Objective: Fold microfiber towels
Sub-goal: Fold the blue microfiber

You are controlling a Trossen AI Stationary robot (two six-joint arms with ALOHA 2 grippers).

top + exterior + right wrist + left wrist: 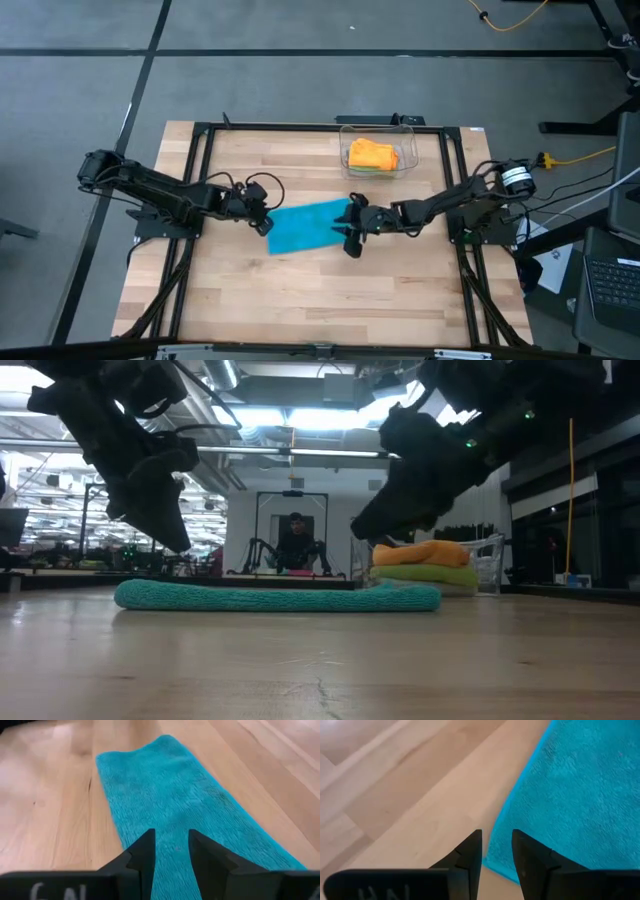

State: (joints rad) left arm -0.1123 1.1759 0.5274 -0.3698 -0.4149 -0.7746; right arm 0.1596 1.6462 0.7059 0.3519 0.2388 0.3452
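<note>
A teal blue microfiber towel (308, 227), folded into a long strip, lies flat on the wooden table. My left gripper (265, 225) stands open just above its left end, over the strip's corner (492, 865). My right gripper (347, 228) hovers open over its right end (175, 820). In the low view both grippers (178, 540) (362, 530) are clear of the towel (280, 596). An orange towel (425, 553) rests folded on a lime green one (425, 574) inside the clear bin (412, 150).
The clear plastic bin stands at the table's far edge, right of the middle. A black frame (200, 180) runs around the tabletop. Bare wood lies between the teal towel and the table's near edge (320, 300). A person sits in the room beyond the table (295, 540).
</note>
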